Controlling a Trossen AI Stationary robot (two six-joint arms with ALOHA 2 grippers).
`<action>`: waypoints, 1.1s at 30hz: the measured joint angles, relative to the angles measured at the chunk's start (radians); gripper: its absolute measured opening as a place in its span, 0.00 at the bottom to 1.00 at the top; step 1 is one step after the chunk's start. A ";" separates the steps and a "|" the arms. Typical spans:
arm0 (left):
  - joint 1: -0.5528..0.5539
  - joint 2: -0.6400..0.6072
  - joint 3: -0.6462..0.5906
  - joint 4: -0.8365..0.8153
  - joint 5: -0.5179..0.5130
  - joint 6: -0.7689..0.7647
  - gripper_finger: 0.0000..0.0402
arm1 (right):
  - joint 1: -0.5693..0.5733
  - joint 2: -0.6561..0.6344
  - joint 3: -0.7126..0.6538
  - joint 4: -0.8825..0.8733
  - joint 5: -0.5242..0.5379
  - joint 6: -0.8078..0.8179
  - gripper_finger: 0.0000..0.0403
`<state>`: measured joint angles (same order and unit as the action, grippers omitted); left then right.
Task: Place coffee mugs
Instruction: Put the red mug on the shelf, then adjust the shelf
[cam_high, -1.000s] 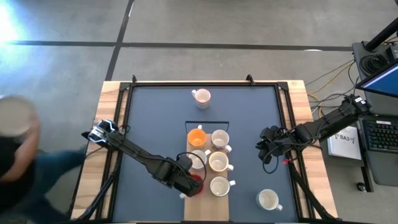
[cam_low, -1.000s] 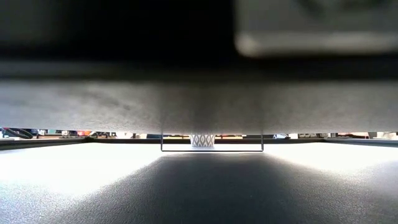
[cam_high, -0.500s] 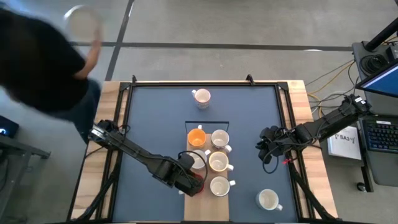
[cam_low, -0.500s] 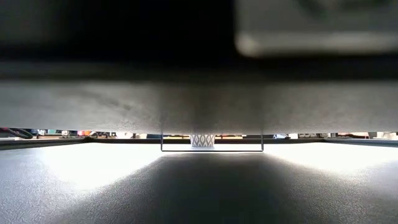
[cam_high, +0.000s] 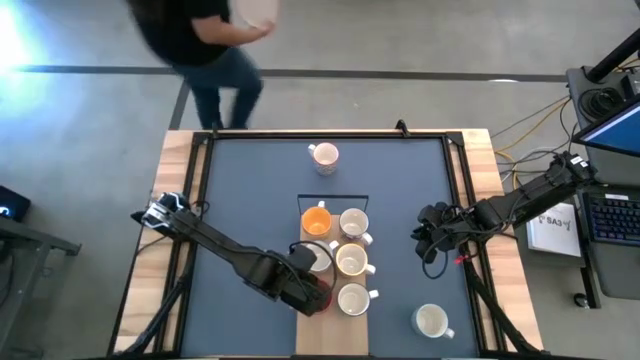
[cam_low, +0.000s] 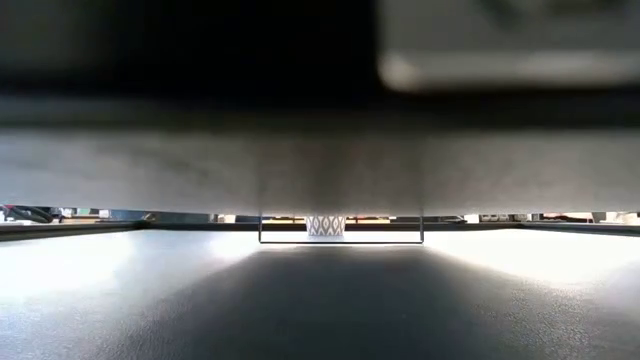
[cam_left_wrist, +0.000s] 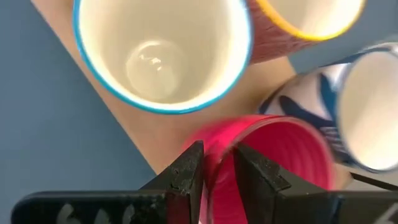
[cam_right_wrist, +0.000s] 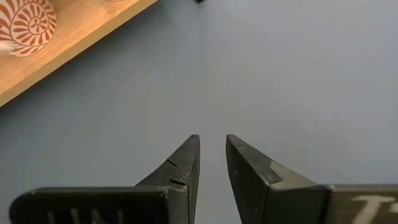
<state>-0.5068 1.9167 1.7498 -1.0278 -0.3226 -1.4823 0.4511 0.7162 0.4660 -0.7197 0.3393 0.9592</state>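
A wooden board (cam_high: 333, 335) lies at the table's near middle with several coffee mugs upright on it: an orange one (cam_high: 316, 220), a red one (cam_high: 320, 298) at its near left, and white ones (cam_high: 352, 262). Two more white mugs stand on the blue mat, one far (cam_high: 323, 155) and one near right (cam_high: 430, 320). My left gripper (cam_left_wrist: 217, 152) points down at the red mug (cam_left_wrist: 280, 162), one finger outside its wall and one inside, a little apart. My right gripper (cam_high: 425, 243) waits over the mat at the right, its fingers (cam_right_wrist: 212, 140) slightly apart with nothing between them. My left gripper stands astride the red mug's rim (cam_left_wrist: 219, 163) from above, one finger (cam_left_wrist: 186, 174) outside and one (cam_left_wrist: 255, 180) inside the cup. The mug stands upright on the board. Whether either finger touches the wall I cannot tell.
Close beside the red mug stand a blue-rimmed mug (cam_left_wrist: 161, 56) and a blue-patterned one (cam_left_wrist: 360, 112). A person (cam_high: 200, 30) stands beyond the table's far left corner. Wooden strips (cam_high: 178, 180) edge the mat. A dark thing close to the low camera hides most of its view.
A person has walked from the table's left side round to beyond its far edge.
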 joint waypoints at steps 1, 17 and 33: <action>0.000 0.000 0.012 -0.007 -0.002 0.006 0.17 | 0.000 0.000 0.000 0.000 0.000 0.000 0.17; -0.007 -0.002 0.211 -0.388 -0.129 0.061 0.17 | 0.000 0.000 0.000 0.000 0.000 0.001 0.17; 0.280 -0.152 0.100 -0.499 -0.097 0.636 0.30 | 0.000 0.000 0.000 0.000 0.000 0.000 0.17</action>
<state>-0.2266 1.7646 1.8501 -1.5273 -0.4192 -0.8461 0.4508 0.7162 0.4660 -0.7197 0.3393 0.9594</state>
